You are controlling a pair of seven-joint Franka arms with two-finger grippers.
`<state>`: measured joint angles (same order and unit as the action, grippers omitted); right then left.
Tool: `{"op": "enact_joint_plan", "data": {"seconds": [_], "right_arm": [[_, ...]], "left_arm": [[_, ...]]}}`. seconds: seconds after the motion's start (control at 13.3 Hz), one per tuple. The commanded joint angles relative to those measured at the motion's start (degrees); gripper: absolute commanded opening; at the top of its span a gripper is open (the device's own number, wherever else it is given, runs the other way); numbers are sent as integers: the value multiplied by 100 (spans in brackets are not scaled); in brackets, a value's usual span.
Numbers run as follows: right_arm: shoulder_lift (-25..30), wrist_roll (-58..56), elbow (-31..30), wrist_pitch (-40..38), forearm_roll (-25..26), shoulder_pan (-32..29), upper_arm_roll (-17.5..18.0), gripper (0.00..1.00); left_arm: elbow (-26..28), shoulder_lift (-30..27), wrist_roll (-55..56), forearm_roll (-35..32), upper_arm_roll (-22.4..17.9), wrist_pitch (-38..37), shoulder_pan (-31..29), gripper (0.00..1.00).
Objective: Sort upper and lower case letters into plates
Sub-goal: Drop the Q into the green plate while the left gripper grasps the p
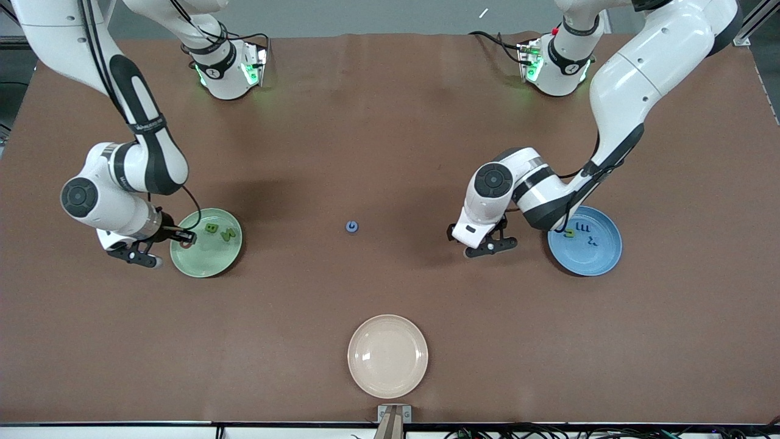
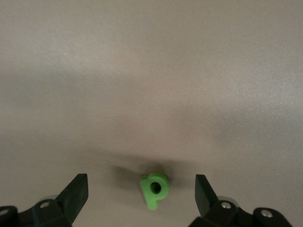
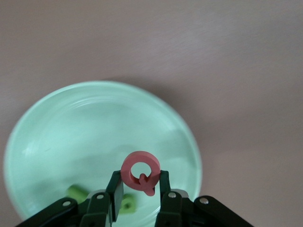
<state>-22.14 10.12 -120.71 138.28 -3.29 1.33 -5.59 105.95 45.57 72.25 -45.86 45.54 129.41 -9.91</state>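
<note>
Cream plate [image 1: 387, 356]: lowest in the front view, lower centre, nearest the camera, holding nothing.
Green plate [image 1: 210, 261]: middle-left of the frame, toward the right arm's end; two green letters [image 1: 219, 231] lie in it.
Right gripper [image 3: 140, 185]: over the green plate's rim, jaws clenched on a red Q [image 3: 140, 172]; the ring is held flat, its tail pointing back toward the wrist between the fingers.
Blue letter [image 1: 351, 227]: alone at mid-frame on the table, too small to read.
Left gripper [image 2: 142, 194]: middle-right, low over the table, jaws spread wide around a green p [image 2: 154, 189]; not touching it.
p's long axis: its stem runs toward the wrist, bowl pointing away.
Blue plate [image 1: 594, 256]: beside the left arm, with small letters [image 1: 579, 230] inside.
Risk: the Q may bounce out if released high; the tiny p could skid or twist if one finger meets it first.
</note>
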Motion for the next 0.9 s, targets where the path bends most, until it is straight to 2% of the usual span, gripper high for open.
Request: {"op": "enact_joint_plan", "data": {"seconds": [0.0, 0.08, 0.38, 0.53, 0.68, 0.83], "right_arm": [[-255, -37, 109, 286, 65, -133, 111, 0], [-334, -19, 109, 331, 57, -133, 111, 0], [-388, 51, 109, 340, -22, -36, 137, 1], [-405, 51, 83, 332, -23, 34, 137, 1], [-441, 51, 56, 332, -23, 34, 137, 2], [-467, 60, 30, 323, -23, 43, 137, 9]], "left_arm": [[-136, 92, 166, 78, -151, 129, 183, 98], [-136, 92, 184, 78, -151, 129, 192, 94], [-127, 162, 334, 77, -151, 137, 192, 65], [-118, 180, 334, 78, -151, 137, 200, 54], [-101, 189, 334, 86, -151, 137, 235, 49], [-92, 215, 378, 182, -151, 137, 244, 47]]}}
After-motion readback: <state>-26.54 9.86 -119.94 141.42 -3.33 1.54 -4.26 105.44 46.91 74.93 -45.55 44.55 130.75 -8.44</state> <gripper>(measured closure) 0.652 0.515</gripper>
